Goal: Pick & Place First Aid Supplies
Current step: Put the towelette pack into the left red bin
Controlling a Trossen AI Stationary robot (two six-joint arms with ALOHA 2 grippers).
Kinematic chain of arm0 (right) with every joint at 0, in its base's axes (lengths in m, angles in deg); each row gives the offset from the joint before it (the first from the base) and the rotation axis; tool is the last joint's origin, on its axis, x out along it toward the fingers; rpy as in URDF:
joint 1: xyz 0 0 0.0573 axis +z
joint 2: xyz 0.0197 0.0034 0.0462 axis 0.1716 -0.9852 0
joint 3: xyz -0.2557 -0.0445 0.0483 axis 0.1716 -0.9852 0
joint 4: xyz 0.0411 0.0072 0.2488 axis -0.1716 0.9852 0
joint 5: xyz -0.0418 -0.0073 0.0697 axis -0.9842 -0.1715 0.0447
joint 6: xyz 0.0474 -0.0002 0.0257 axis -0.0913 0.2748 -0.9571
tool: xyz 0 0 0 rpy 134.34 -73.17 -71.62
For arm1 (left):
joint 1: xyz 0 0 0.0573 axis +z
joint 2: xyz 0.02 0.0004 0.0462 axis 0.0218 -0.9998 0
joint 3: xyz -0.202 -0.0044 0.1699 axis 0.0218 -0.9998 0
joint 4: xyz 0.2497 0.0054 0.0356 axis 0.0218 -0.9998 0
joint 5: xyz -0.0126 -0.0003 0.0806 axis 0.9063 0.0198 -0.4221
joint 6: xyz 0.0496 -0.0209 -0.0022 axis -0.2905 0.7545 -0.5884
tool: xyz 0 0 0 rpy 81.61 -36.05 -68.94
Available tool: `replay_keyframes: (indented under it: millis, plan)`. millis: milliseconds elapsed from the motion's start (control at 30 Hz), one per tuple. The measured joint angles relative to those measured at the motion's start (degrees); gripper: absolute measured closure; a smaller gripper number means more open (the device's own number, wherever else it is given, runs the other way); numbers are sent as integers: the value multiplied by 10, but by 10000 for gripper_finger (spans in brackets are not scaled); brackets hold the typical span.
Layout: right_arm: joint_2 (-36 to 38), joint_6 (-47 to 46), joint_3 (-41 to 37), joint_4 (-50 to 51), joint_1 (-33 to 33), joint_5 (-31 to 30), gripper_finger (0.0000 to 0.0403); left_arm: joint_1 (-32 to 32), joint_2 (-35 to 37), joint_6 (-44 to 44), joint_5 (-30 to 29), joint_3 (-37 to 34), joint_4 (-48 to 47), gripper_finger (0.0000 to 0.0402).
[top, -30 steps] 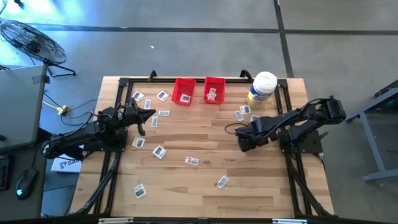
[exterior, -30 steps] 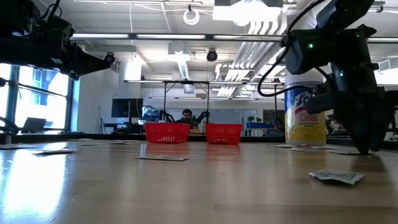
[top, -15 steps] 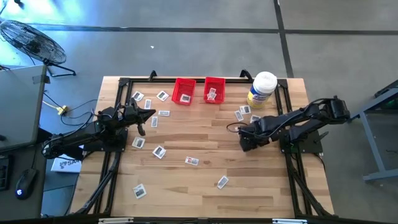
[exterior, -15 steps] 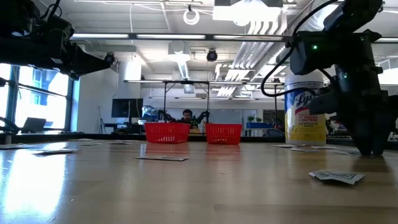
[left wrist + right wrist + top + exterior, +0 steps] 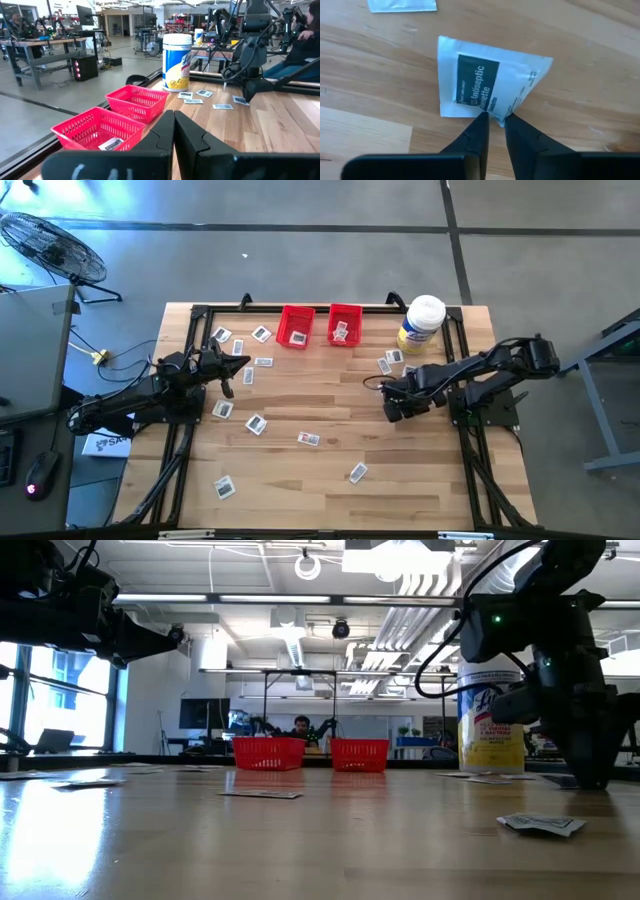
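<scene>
Right of centre in the high view, the right end effector [image 5: 494,121] pinches the near edge of an antiseptic packet [image 5: 485,82] lying on the worktop [image 5: 365,90], fingers narrowed on it.

Your light wooden plank table [image 5: 330,480], strewn with supplies.
On it you have two small red mesh plastic bins [image 5: 296,326] side by side at the far edge, each with a packet inside, and a white-lidded, yellow-labelled wipes jar [image 5: 420,325] at the far right corner. Small flat white packets with dark print [image 5: 308,439] lie scattered across the boards, most on the left half, a few clustered near the jar.
</scene>
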Motion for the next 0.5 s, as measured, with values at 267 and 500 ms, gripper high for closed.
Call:
replay_keyframes:
  millis: [267, 500]
  plan:
    - [-1, 0, 5, 3, 0, 0, 372, 0, 0, 0, 0, 0, 0, 401]
    - [-1, -1, 7, 4, 0, 1, 399, 0, 0, 0, 0, 0, 0, 401]
